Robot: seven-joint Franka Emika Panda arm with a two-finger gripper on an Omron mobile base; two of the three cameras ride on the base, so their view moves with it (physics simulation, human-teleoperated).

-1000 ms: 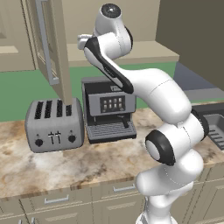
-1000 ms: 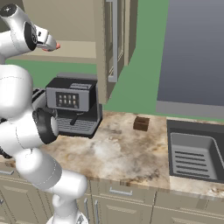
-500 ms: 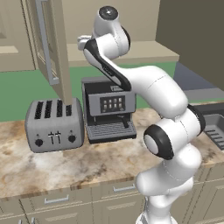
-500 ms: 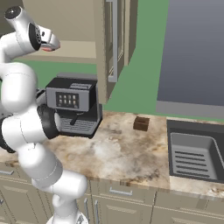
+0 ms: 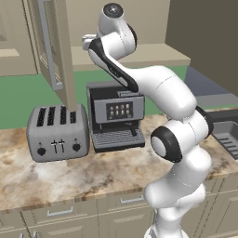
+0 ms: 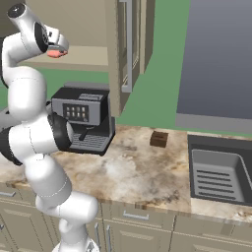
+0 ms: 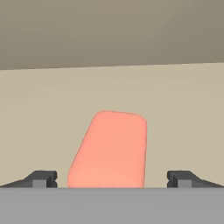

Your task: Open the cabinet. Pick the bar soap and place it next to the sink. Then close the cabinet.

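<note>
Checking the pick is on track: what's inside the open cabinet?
The bar soap lies flat on the cabinet shelf, between the open claw fingertips. In the right base view it shows at the claw. What shows of the rest of the shelf is bare.

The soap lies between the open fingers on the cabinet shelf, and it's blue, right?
Not blue. In the hand view the soap is salmon pink. The rest holds: it lies flat on the cabinet shelf between the spread fingers of the open gripper.
</note>
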